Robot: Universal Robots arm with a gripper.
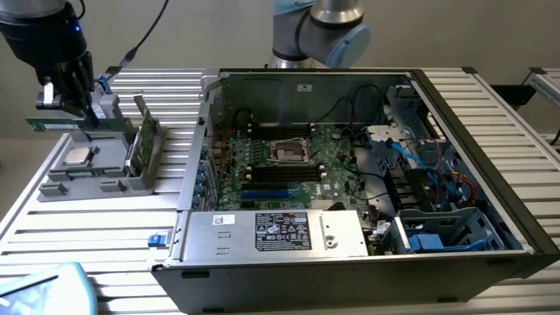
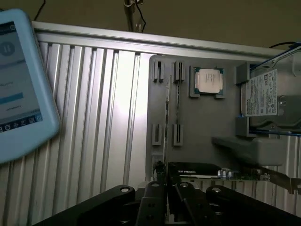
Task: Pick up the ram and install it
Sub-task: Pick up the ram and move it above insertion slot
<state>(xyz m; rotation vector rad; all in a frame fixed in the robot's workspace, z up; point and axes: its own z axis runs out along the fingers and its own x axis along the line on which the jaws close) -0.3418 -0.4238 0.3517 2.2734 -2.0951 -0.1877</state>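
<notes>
Frankly, with my gripper [image 1: 68,111] clamped nearly shut on the thin ram [image 1: 39,123], I fear any slip tilts it against the motherboard slots [image 1: 282,172].

1. Black label [image 1: 282,231] on the power supply [image 1: 345,235]: white print, which I cannot read.
2. White label [image 2: 263,94] on the hard drive [image 2: 284,112]: printed lines, illegible to me.
3. Tablet screen [image 2: 16,82]: a round sign [image 2: 6,48] with two upright bars; the text lines beneath are blurred.
4. Black card [image 2: 195,169]: pale wording, unreadable.
</notes>
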